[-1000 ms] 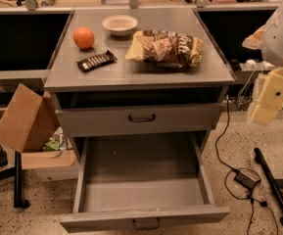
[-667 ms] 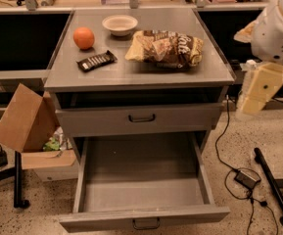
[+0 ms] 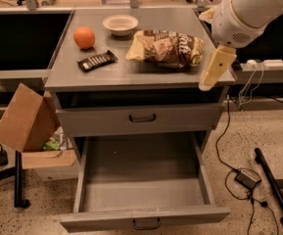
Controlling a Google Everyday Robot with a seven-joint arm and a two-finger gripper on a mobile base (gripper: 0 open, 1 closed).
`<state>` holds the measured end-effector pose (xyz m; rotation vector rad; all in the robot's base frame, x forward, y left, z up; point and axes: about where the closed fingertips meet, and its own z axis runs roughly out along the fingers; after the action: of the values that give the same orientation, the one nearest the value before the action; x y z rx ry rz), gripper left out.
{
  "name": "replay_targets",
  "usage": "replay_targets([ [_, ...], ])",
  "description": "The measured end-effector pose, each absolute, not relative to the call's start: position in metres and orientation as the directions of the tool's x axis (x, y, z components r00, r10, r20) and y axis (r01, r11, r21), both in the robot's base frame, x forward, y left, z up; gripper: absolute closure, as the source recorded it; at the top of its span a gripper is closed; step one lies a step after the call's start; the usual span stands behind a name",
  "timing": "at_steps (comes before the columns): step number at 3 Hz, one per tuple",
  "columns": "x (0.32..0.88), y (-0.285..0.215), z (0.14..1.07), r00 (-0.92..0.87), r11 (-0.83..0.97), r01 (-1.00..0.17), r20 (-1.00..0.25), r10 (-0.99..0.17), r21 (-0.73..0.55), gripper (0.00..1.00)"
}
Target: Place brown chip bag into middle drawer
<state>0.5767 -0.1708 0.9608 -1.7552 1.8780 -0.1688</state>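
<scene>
**At the cabinet (image 3: 131, 75) corner, the gripper (image 3: 212, 75) moves toward the bag (image 3: 166, 48)**

Just left of the gripper and slightly beyond it, the bag lies flat on the cabinet, ungrasped, seemingly laid out for pickup. Its long axis runs left-right, one pale end pointing toward the gripper. The gripper is parted wide. Below-left, the drawer (image 3: 141, 185) stands pulled out, apparently ready to receive it.
</scene>
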Motion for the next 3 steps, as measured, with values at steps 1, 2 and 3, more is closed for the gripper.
replay_targets([
  [1,0.638,-0.147,0.954,0.061,0.138,-0.850,-0.355,-0.933,-0.509,0.00],
  [2,0.638,-0.147,0.954,0.061,0.138,-0.850,-0.355,-0.933,-0.509,0.00],
  [3,0.651,-0.150,0.947,0.061,0.145,-0.844,-0.362,-0.930,-0.517,0.00],
])
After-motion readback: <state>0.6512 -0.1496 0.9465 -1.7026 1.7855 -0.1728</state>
